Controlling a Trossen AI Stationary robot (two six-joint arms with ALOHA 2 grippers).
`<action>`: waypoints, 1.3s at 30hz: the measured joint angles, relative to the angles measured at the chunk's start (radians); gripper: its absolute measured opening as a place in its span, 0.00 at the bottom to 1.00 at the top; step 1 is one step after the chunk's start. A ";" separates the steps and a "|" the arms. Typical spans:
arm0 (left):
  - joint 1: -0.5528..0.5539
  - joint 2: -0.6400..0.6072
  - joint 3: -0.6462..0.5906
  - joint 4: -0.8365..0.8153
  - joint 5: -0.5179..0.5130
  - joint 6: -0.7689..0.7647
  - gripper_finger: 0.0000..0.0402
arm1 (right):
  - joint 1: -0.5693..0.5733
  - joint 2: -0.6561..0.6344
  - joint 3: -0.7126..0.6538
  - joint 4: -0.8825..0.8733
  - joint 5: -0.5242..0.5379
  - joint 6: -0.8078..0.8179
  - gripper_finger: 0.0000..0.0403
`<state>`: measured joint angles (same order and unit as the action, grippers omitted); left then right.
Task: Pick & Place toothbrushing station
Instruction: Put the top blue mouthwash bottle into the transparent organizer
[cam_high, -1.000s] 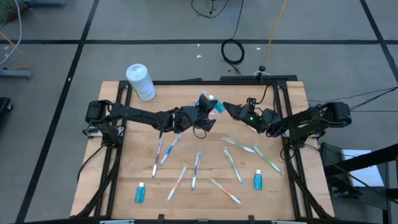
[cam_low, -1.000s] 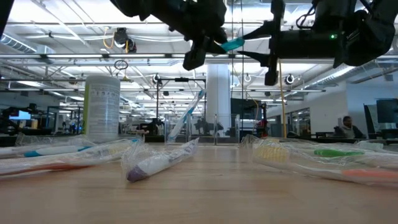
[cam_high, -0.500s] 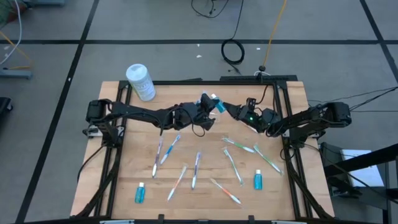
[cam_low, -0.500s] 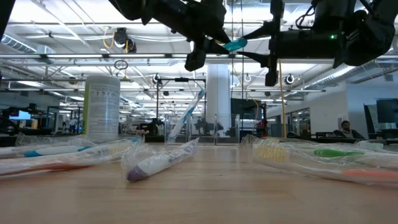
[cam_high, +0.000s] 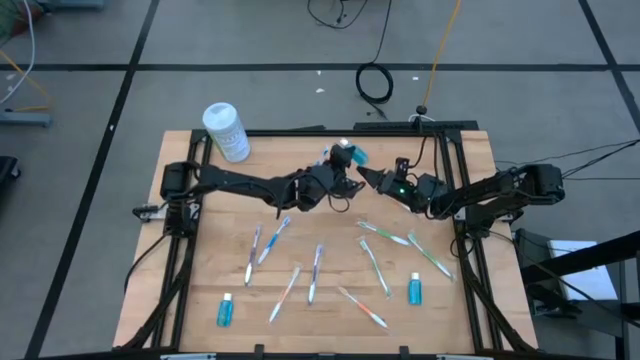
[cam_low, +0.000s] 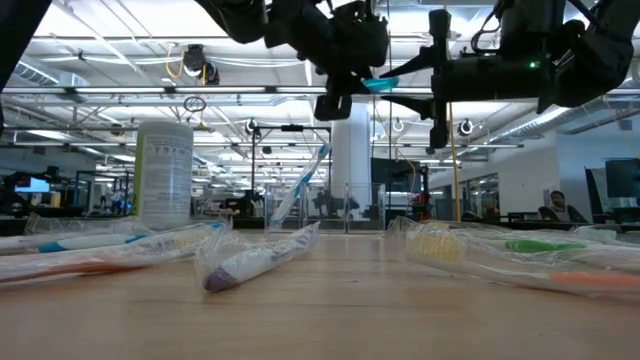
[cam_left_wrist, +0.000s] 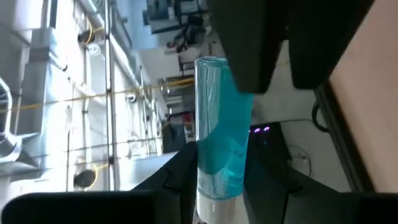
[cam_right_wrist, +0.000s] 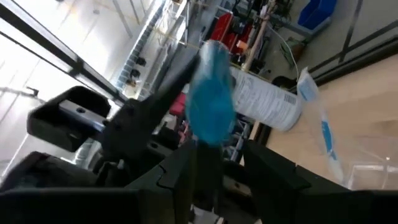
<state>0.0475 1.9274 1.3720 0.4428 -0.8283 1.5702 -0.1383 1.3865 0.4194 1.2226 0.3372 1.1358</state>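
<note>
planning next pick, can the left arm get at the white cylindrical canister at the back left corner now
Probably not yet: the way to the white canister looks free, but the left gripper is shut on a small blue tube beside the right gripper.

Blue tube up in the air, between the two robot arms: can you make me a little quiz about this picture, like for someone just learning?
1. True or false: the blue tube in the left gripper is lying on the table.
2. Pick one. The white canister stands: A) at a table corner on the left arm's side; B) in the middle of the table; C) at a corner on the right arm's side.
3. Count: in the high view, how many other small blue tubes lie on the table?

Key:
1. False. It is held up above the table, close to the right gripper.
2. A.
3. Two.
</note>
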 joint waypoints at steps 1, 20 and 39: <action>0.000 0.000 0.000 0.000 -0.004 0.003 0.28 | -0.002 0.000 0.000 0.003 0.002 0.000 0.32; -0.027 0.001 0.000 -0.055 0.045 -0.001 0.28 | -0.013 0.000 -0.002 0.041 -0.002 -0.049 0.31; -0.028 0.001 -0.001 -0.059 0.026 -0.020 0.28 | -0.013 0.000 0.000 0.030 -0.001 -0.057 0.22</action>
<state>0.0193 1.9282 1.3708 0.3840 -0.8021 1.5499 -0.1513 1.3861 0.4198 1.2522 0.3359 1.0793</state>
